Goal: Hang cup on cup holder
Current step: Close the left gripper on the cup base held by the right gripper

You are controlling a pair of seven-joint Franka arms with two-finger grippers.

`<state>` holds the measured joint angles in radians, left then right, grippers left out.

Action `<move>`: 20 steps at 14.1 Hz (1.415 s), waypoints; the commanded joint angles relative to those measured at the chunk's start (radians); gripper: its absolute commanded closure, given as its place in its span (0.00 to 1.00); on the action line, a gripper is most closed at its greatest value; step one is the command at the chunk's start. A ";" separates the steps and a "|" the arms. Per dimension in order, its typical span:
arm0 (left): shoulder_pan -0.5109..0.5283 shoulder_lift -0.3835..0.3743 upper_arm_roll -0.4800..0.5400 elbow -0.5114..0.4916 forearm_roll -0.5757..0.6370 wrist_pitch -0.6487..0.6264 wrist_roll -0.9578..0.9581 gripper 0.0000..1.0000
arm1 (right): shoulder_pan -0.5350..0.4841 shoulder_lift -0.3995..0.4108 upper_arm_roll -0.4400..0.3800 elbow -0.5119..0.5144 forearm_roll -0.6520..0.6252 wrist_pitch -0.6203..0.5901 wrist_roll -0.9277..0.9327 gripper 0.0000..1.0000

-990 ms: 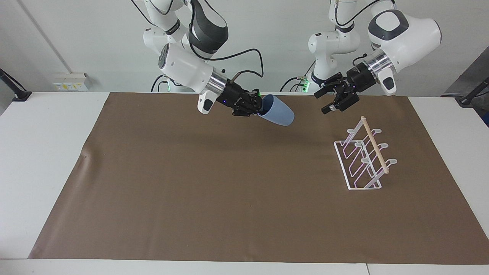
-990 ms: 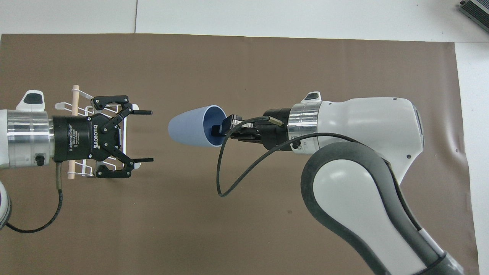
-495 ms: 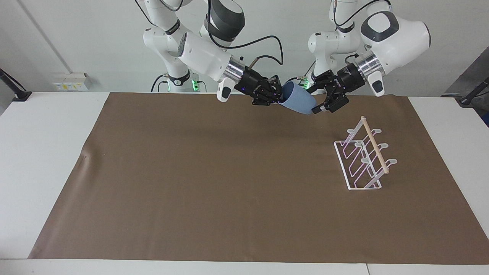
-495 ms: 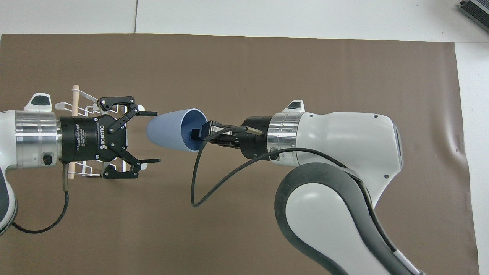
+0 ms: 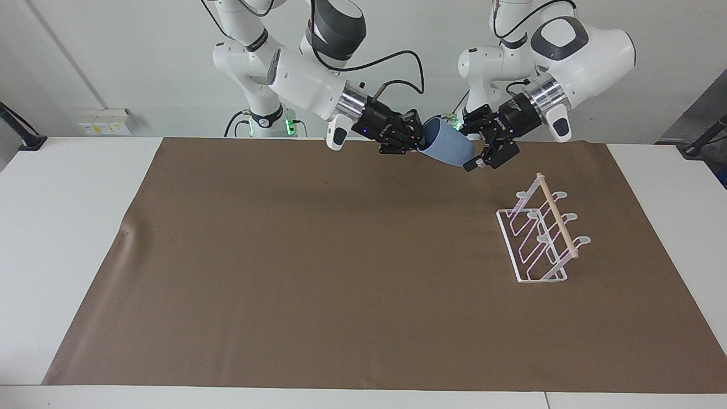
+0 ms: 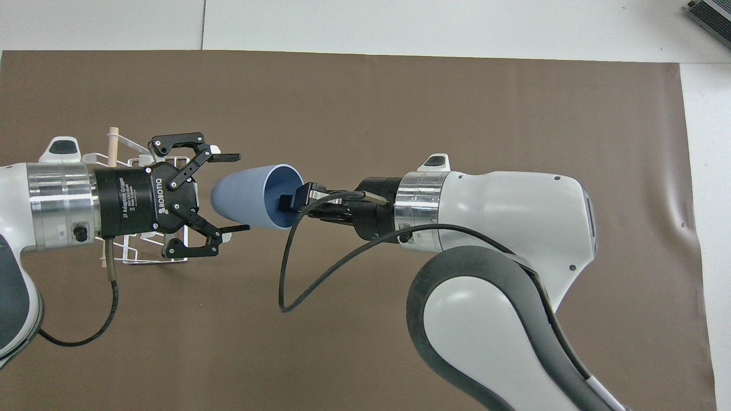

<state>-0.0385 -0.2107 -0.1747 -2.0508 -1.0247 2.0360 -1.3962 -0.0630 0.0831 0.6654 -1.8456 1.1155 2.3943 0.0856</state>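
Facing view: the right gripper [image 5: 410, 142], clamped on the rim of the cup [image 5: 447, 149], has carried it up and across until its base sits between the spread fingers of the left gripper [image 5: 476, 149], in the air well above the brown mat [image 5: 318, 267] and apart from the cup holder [image 5: 539, 234]. Overhead view: since a second ago the gap has closed, the left gripper's fingers [image 6: 231, 155] now flanking the cup's tapered end, though probably not yet touching it, so a handover looks imminent.

A white table [image 5: 68, 227] is seen, and most of it is covered by a big brown mat [image 5: 341, 272]. A small wrinkle is seen on the mat at the middle left of the facing view. A white wall box [image 5: 105, 121] is seen at the upper left. A dark clamp [image 5: 23, 133] is fixed at the table's upper left corner.
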 commanded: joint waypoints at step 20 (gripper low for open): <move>-0.012 -0.006 0.003 0.000 0.035 0.021 0.037 1.00 | -0.018 -0.009 -0.003 -0.004 0.009 0.014 0.003 0.00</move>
<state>-0.0468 -0.2109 -0.1775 -2.0478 -1.0175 2.0434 -1.3774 -0.0681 0.0830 0.6596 -1.8451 1.1158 2.4109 0.0871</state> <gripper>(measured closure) 0.264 0.106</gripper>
